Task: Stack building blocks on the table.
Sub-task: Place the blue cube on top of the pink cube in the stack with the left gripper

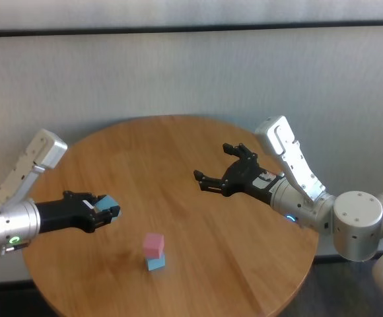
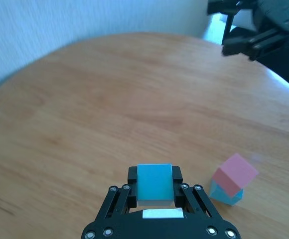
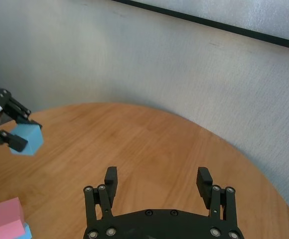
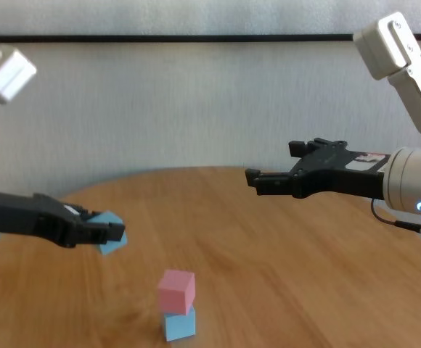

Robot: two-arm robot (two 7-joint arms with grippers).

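On the counter, near edge: a pink block sits on a light blue block, forming a two-high stack; the pink cube is turned slightly out of line with the cube beneath it.
Counter: a round top of honey-brown wood with visible grain, carrying the stack toward the robot's side.
Left hand: the left hand is over the left part of the counter, raised clear of the surface, to the left of the stack and apart from it.
Left hand state: fingers clamped on a second light blue block; the cube is pinched between the two black fingertips and protrudes forward of them.
Held block position: in the air above the wood, higher than the top of the stack in the chest view, tilted slightly, touching nothing but the fingers.
Right hand: the right hand hovers above the right half of the counter, well apart from the stack.
Right hand state: fingers spread wide apart, nothing between them.
Background: a pale wall behind the counter.
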